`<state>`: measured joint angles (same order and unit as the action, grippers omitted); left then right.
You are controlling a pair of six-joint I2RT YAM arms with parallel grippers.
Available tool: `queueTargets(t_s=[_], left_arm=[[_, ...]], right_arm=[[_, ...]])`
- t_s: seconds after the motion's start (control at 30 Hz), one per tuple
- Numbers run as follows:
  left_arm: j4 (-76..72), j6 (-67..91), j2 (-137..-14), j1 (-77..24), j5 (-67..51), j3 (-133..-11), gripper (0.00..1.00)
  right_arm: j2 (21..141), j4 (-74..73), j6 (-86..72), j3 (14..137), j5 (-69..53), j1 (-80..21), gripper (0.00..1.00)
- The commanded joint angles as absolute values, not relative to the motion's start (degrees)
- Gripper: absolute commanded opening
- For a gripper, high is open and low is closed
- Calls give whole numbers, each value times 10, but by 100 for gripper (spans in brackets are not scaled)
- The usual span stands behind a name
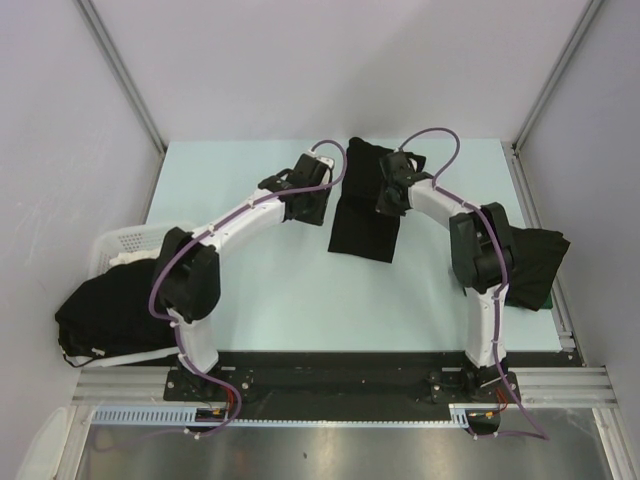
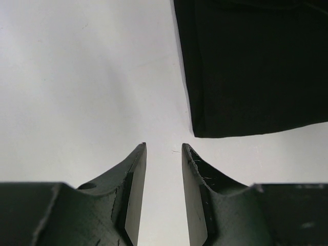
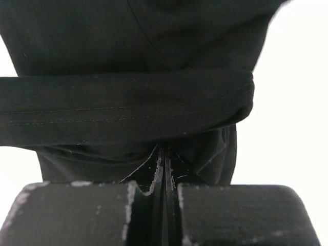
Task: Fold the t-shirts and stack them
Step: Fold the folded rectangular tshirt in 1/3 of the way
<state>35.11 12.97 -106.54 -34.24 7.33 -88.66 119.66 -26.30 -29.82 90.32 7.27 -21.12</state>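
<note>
A black t-shirt (image 1: 362,205) lies folded into a long strip in the middle of the table, its far end bunched up. My right gripper (image 1: 388,200) is on its right side. In the right wrist view the jaws (image 3: 165,154) are pressed together, with the t-shirt's cloth (image 3: 123,102) pinched at the tips and tenting out from them. My left gripper (image 1: 305,208) hovers just left of the strip. In the left wrist view it (image 2: 164,149) stands open over bare table, with a corner of the t-shirt (image 2: 256,66) up to its right.
A white slotted basket (image 1: 122,240) at the left edge holds a heap of black t-shirts (image 1: 100,310). More folded black t-shirts (image 1: 537,265) lie at the right edge behind the right arm. Metal frame posts stand at the far corners.
</note>
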Motion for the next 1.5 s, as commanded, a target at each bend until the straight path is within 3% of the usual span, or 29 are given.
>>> queueTargets(t_s=[0.0, 0.43, 1.1, 1.33, 1.37, 1.4, 1.47], left_arm=[[356, 127, -1069, -345, 81, -915, 38], [368, 120, -1073, -345, 78, -920, 38], [362, 120, -1051, -345, 51, -899, 36], [357, 119, -1049, -345, 36, -890, 15], [357, 119, -1048, -345, 35, -889, 5], [357, 119, -1048, -346, 36, -889, 0], [357, 120, -1048, -345, 39, -888, 0]], right_arm=[[1208, -251, -267, 959, 89, -204, 0], [1268, -279, -229, 1096, 107, -180, 0], [1142, -308, -279, 1020, 83, -221, 0], [1133, -307, -293, 992, 69, -241, 0], [1138, -308, -296, 991, 67, -243, 0], [1140, -306, -298, 985, 65, -244, 0], [1147, -299, -299, 981, 62, -245, 0]])
